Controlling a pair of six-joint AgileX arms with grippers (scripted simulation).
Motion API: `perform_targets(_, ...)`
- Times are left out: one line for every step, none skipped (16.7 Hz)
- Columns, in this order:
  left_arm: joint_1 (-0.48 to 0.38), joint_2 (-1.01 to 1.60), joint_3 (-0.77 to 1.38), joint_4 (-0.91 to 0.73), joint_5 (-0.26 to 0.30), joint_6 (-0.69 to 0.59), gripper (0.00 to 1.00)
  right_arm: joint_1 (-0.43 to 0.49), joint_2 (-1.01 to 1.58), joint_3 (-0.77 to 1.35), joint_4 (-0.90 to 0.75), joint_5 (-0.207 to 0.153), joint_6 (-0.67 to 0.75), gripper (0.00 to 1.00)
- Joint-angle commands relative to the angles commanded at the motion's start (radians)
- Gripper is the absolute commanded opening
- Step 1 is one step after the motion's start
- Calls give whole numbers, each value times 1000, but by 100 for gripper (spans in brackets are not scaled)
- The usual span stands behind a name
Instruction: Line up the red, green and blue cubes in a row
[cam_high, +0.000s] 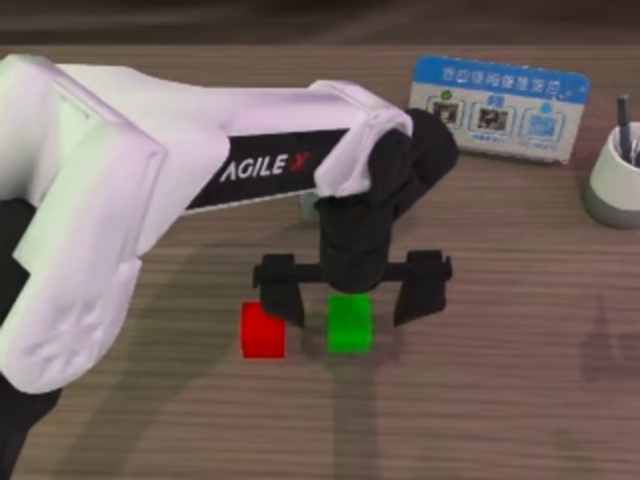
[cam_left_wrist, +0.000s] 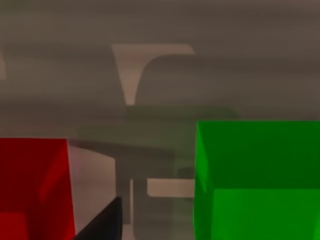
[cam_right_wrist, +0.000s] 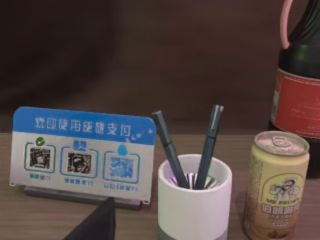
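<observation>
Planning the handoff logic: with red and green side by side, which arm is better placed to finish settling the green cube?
Left. Its end effector hangs open straddling the green cube, beside the red cube. The right arm is absent from the top view; its camera faces a pen cup.

Soft even light from above; left arm (cam_high: 150, 190) throws faint shadow on surface (cam_high: 500, 400). Left wrist view blurry, hazy up close. Backgrnd dim in right wrist view.
</observation>
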Motion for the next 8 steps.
perform_targets(0,-1,0,0,0,0,100,0,0,0,0,0,0,100)
perform_targets(0,-1,3,-4,0,0,100,0,0,0,0,0,0,100)
perform_targets(0,-4,15,-17,0,0,100,0,0,0,0,0,0,100)
perform_targets(1,-9,34,-41,1,-1,100,0,0,0,0,0,0,100)
perform_targets(4,-17,56,-72,1,-2,100,0,0,0,0,0,0,100)
perform_targets(7,-26,81,-108,1,-3,100,0,0,0,0,0,0,100)
perform_targets(10,-35,107,-147,0,-4,100,0,0,0,0,0,0,100)
perform_targets(12,-45,132,-184,0,-5,100,0,0,0,0,0,0,100)
